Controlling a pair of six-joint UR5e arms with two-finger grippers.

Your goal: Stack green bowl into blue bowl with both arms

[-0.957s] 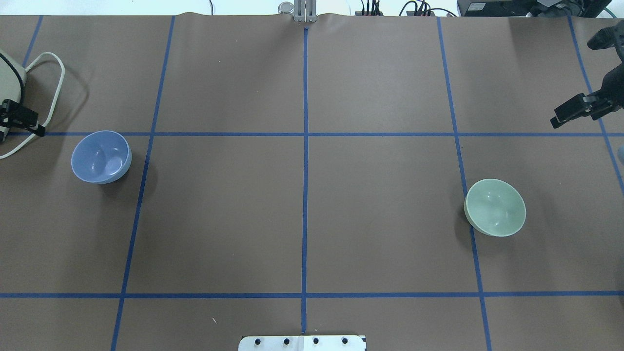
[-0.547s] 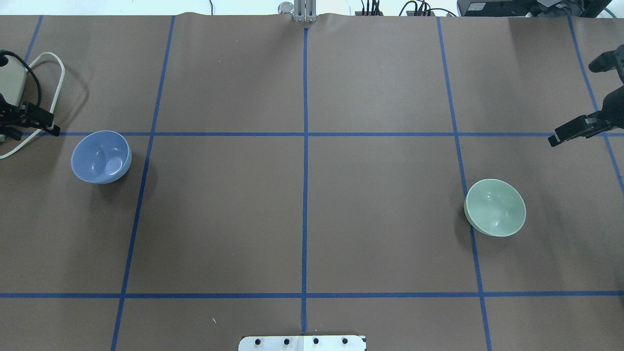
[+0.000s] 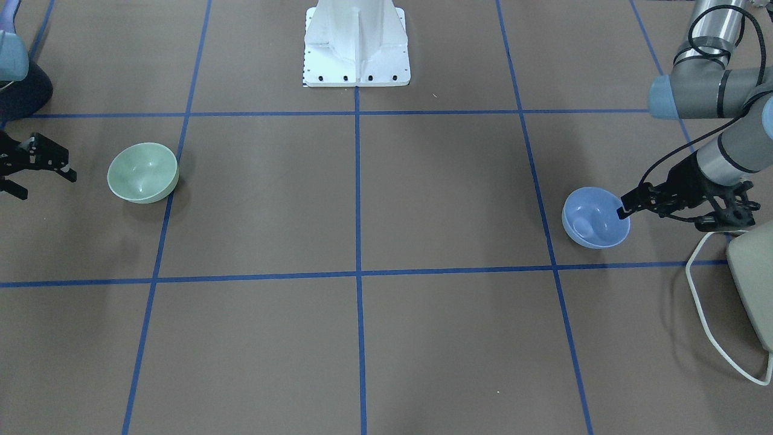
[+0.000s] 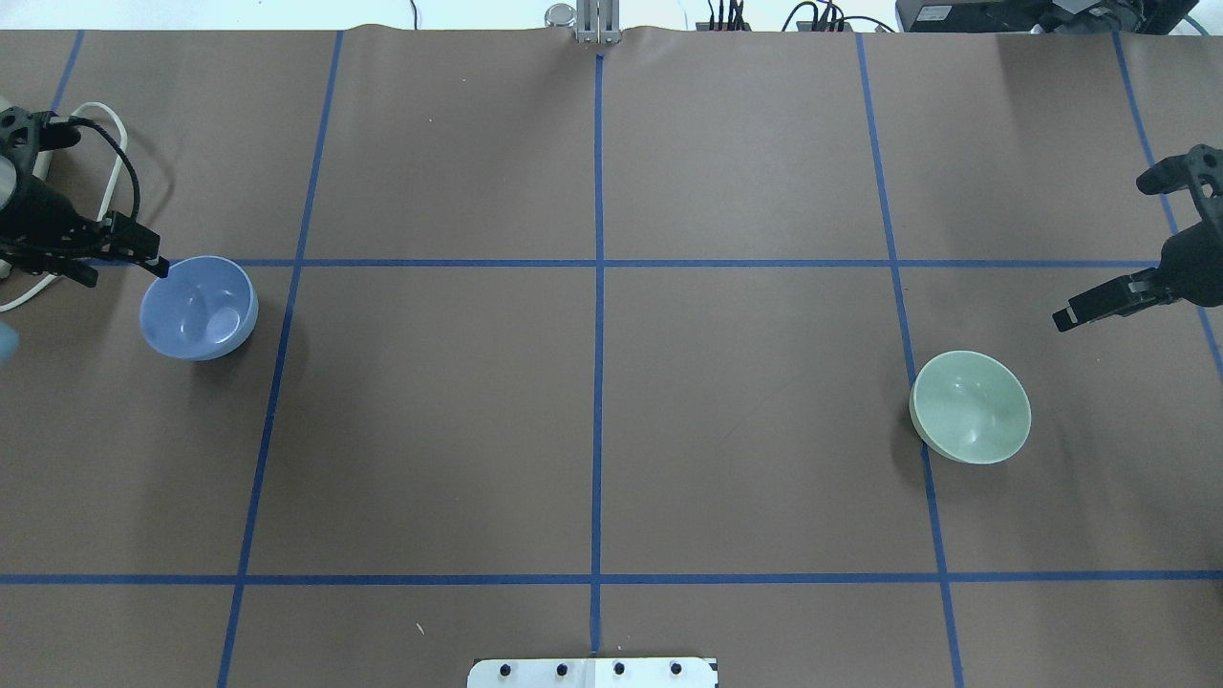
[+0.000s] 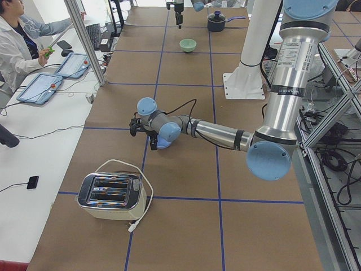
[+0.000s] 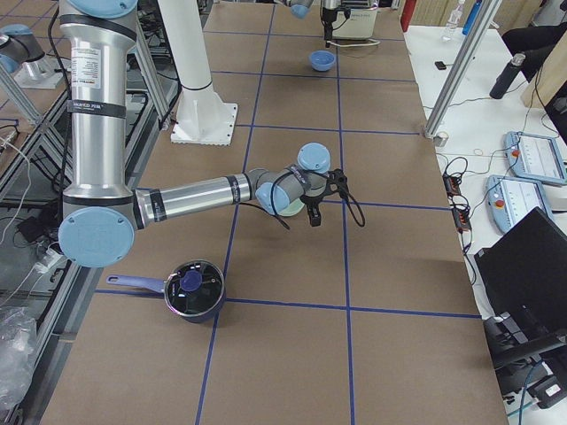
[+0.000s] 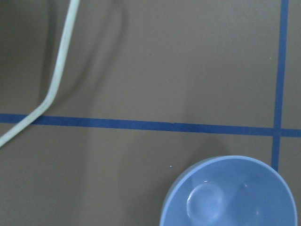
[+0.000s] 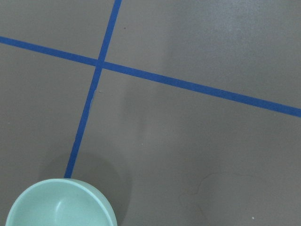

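Both left tool [image 4: 126,271] and right tool [image 3: 48,186] gape empty over blue-taped brown table [image 4: 745,430].

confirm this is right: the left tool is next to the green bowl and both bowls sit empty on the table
Not quite. The overhead view shows the left tool next to the blue bowl, not the green bowl. Both bowls do sit empty on the table.

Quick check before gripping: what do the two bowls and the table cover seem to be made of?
The green bowl and the blue bowl: probably moulded plastic, smooth, fairly matte; even colour, thin rims, only soft highlights inside. Matte ceramic is possible. The table cover: likely brown paper, matte, with a wavy far edge; the blue lines look like tape.
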